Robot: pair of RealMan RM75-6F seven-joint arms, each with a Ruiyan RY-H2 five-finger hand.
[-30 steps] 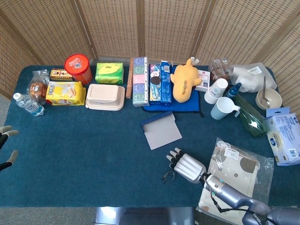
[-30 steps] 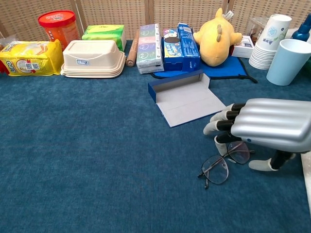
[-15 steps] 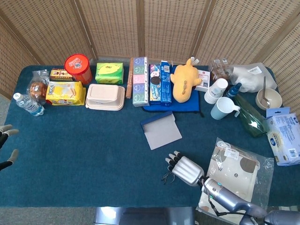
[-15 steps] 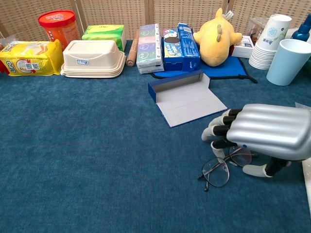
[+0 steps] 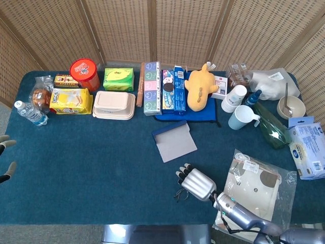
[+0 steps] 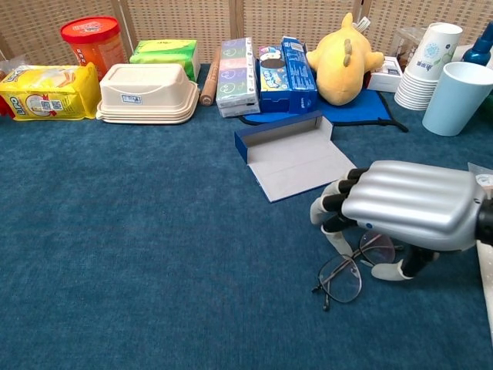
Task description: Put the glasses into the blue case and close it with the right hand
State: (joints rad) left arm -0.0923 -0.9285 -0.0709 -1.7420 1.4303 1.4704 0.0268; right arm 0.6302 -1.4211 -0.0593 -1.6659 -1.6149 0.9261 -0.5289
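Now the right robot hand [image 6: 400, 208] has slid a touch further left over the glasses [image 6: 356, 264], which lie on the blue desk [image 6: 139, 231] near its front edge, right of centre. A second ago it hovered a little behind them; at this moment its curled fingers [image 6: 333, 220] are right at the far rim of the frames and the thumb sits just beside the near lens. The glasses look nudged slightly toward the front edge, but they're flat on the cloth, not lifted. Is the pinch made? Not yet, since the fingers and thumb still stand apart around the frames. The fingers are still about half open, poised to close.

Just behind and to the left waits the blue case [image 6: 296, 154], lid thrown open, grey lining showing, nothing inside. So the pick-up is the step in play, with placing and closing yet to come.

Over at the left edge of the desk, the left robot hand [image 5: 5, 160] barely peeks in, fingers apart, holding nothing.
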